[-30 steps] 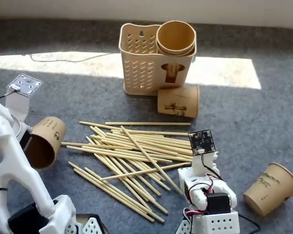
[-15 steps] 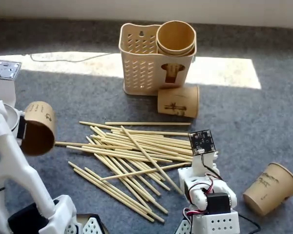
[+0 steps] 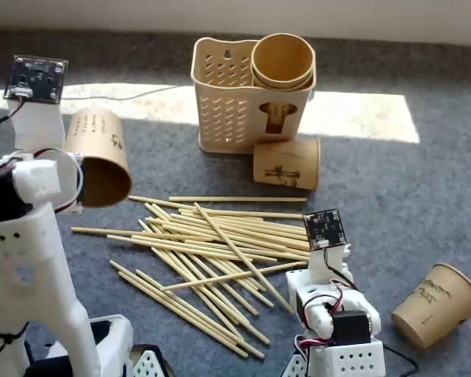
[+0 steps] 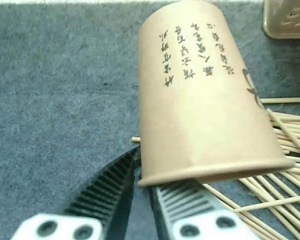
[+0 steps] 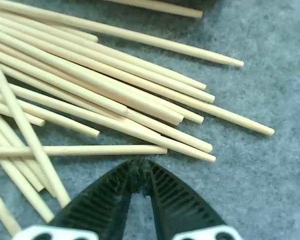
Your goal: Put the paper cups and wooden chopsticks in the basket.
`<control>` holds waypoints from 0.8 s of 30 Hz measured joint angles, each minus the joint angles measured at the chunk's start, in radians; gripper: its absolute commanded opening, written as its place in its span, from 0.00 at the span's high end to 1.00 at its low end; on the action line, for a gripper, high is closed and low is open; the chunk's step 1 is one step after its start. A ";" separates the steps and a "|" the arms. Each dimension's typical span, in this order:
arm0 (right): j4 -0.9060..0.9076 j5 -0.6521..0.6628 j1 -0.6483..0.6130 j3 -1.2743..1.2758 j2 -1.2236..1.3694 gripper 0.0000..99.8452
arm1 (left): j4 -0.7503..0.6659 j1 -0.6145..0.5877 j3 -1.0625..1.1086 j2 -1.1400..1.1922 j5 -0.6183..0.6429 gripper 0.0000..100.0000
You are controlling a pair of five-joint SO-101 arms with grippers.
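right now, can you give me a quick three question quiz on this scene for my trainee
1. True or false: the left gripper is shut on a paper cup.
2. Where do the chopsticks lie? A on a plate; B on the carpet; C in a drawer.
3. Fill in: the stacked cups stand in the ___.
Key: 1 true; 2 B; 3 basket.

Paper cup (image 3: 100, 157) aloft, chopsticks (image 3: 220, 229) strewn, basket (image 3: 224, 110) upright
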 measured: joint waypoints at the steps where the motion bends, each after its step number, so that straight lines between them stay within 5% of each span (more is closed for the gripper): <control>1: 0.000 0.000 0.000 0.000 0.000 0.99 | 0.000 0.034 -0.015 -0.014 0.025 0.99; 12: 0.000 0.000 0.000 0.000 0.000 0.99 | 0.000 0.354 -0.198 -0.032 0.155 0.99; 24: 0.000 0.000 0.000 0.000 0.000 0.99 | 0.002 0.519 -0.253 -0.034 0.209 0.99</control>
